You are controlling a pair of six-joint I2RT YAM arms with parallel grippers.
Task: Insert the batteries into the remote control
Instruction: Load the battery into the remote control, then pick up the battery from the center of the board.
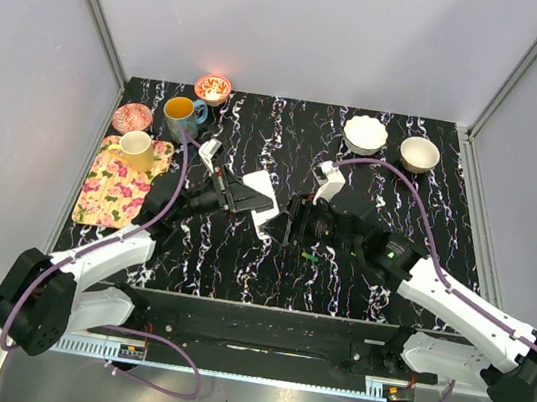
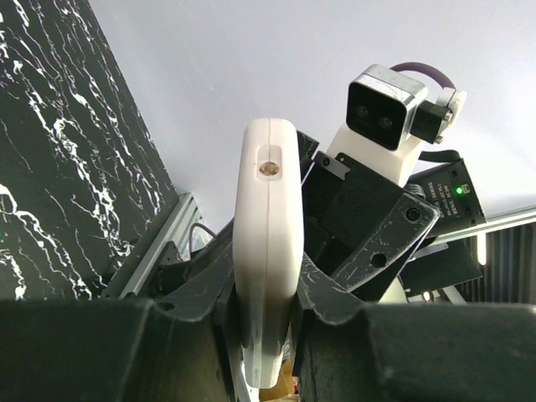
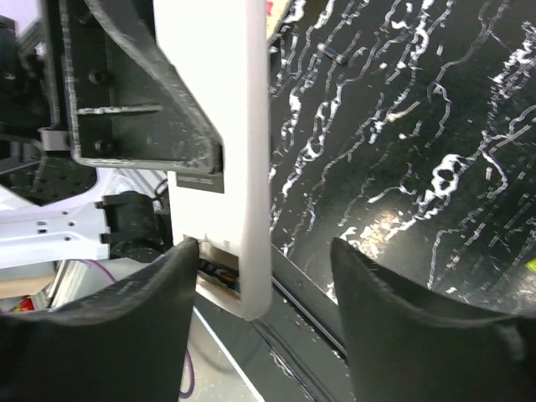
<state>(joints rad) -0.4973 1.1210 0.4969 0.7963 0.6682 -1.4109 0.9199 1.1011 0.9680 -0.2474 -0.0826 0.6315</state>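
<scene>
I have the remote control (image 2: 266, 251) edge-up above the middle of the bench (image 1: 506, 237), left fingers (image 2: 197, 289) clenched on it to present its free end; the right fingers (image 3: 109, 327) stand released either side of that end, not gripping.

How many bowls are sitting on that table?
4. Back left: an orange patterned bowl and a pink bowl. Back right: a white bowl and a tan bowl. Others might be hidden.
</scene>
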